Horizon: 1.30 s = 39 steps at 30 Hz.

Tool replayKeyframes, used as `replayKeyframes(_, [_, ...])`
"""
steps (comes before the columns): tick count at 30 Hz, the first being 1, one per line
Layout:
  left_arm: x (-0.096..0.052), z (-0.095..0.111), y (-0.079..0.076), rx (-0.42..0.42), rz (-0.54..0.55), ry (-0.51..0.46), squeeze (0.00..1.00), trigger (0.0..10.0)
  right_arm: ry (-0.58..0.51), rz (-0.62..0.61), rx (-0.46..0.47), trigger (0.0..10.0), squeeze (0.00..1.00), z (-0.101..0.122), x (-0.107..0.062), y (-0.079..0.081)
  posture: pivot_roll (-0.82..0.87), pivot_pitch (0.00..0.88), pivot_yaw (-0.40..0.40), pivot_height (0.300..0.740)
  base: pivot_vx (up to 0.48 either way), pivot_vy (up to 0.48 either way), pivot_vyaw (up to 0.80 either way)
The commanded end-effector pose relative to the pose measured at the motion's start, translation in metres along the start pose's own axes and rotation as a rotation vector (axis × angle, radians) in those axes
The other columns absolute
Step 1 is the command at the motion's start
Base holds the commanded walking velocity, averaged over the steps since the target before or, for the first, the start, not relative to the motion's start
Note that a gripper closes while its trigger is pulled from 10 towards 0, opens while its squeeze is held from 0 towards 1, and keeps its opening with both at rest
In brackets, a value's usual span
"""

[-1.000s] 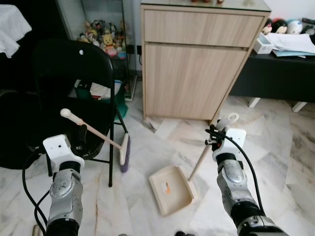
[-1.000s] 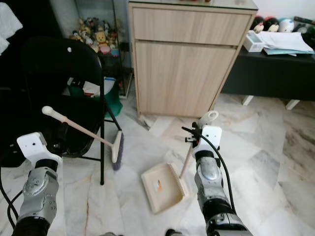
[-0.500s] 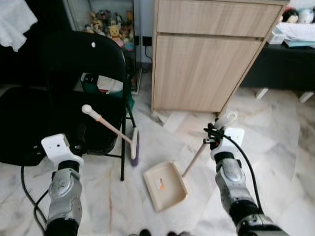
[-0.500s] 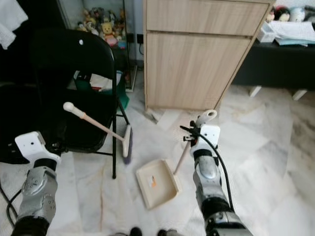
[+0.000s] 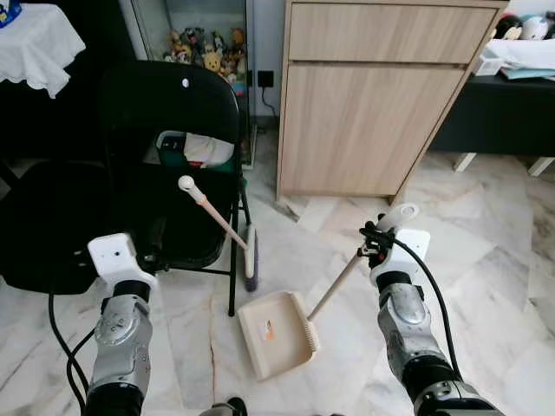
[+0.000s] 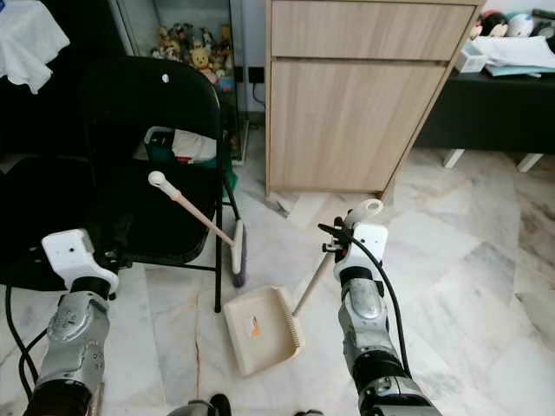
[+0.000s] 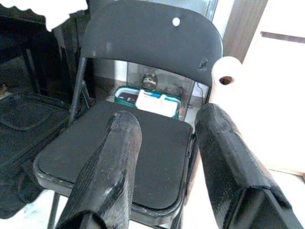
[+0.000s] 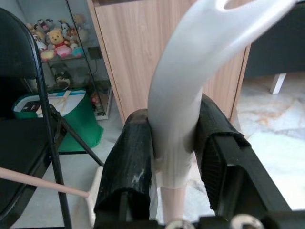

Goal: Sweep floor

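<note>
The right gripper [image 8: 174, 157] clamps the white handle top of the light, stiff cream plastic dustpan [image 5: 276, 332] resting on the marble floor [image 5: 486, 260]. The left gripper [image 7: 167, 157], open, holds nothing; the pale-handled broom [image 5: 221, 230] leans against the black folding chair [image 5: 165, 156], best grasped mid-shaft.

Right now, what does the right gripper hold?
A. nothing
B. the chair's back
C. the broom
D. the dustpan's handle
D: the right gripper is shut on the white top of the dustpan's handle, whose stick runs down to the dustpan on the floor.
</note>
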<state>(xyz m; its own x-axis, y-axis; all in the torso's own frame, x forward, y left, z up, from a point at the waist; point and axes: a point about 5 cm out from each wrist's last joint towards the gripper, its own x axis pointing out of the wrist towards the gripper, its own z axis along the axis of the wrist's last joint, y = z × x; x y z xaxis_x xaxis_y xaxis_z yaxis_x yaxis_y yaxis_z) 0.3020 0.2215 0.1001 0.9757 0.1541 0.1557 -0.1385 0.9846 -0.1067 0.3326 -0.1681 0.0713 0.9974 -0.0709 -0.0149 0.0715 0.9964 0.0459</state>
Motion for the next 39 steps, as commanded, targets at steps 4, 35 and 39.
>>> replayKeyframes(4, [-0.001, -0.003, -0.002, 0.003, -0.001, 0.012, 1.0, 10.0, -0.029, -0.003, -0.017, 10.0, 0.0, 0.004, 0.001, -0.003, -0.04, 0.132, -0.029, 0.74, 0.0, 0.0, 0.0])
replayKeyframes(35, [-0.009, -0.013, -0.011, 0.037, -0.076, 0.059, 0.0, 10.0, 0.014, -0.049, 0.01, 10.0, 0.0, -0.003, -0.002, -0.011, -0.04, 0.151, -0.022, 0.74, 0.0, 0.0, 0.0])
replayKeyframes(39, [-0.009, -0.013, -0.01, 0.037, -0.074, 0.06, 0.0, 10.0, 0.024, -0.06, 0.031, 10.0, 0.0, -0.006, -0.003, -0.012, -0.04, 0.16, -0.021, 0.74, 0.0, 0.0, -0.62])
